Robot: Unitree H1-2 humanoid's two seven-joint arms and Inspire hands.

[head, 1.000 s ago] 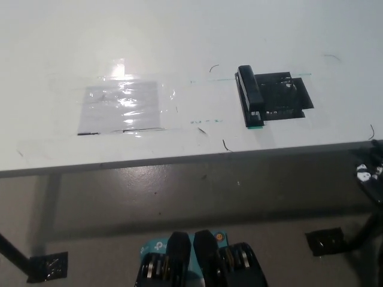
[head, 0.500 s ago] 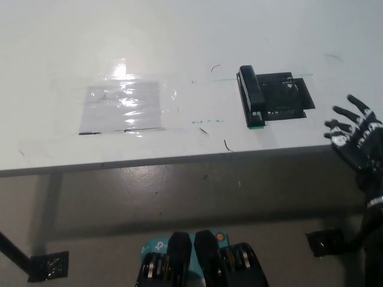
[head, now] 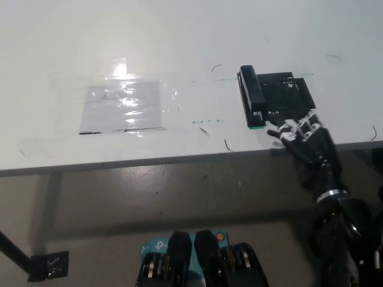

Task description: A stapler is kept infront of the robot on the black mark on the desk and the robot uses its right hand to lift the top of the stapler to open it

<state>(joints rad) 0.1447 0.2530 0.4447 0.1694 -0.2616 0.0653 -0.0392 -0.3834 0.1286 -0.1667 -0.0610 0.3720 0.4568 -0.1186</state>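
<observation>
Stapler (head: 252, 95) is what we find first: a long black body lying flat and closed on the white desk (head: 179, 36), set along the left edge of the black mark (head: 288, 95), with its near end showing a thin green sliver of something beneath it. We see our black right hand (head: 301, 139) over the near edge of the desk, just beside the near right corner of the mark, its fingers (head: 281, 127) spread apart and pointing toward the stapler's near end, holding nothing. We cannot tell whether any fingertip touches the stapler; the nearest one looks just short of it. The black forearm runs down from the hand toward the lower right of the view. To our left on the desk lies a glossy clear plastic sheet (head: 122, 106), taped flat and catching a bright glare, well apart from the stapler. A few thin dark scribbles (head: 227, 145) mark the white surface between the sheet and the stapler. Our black left hand does not show in the view.
</observation>
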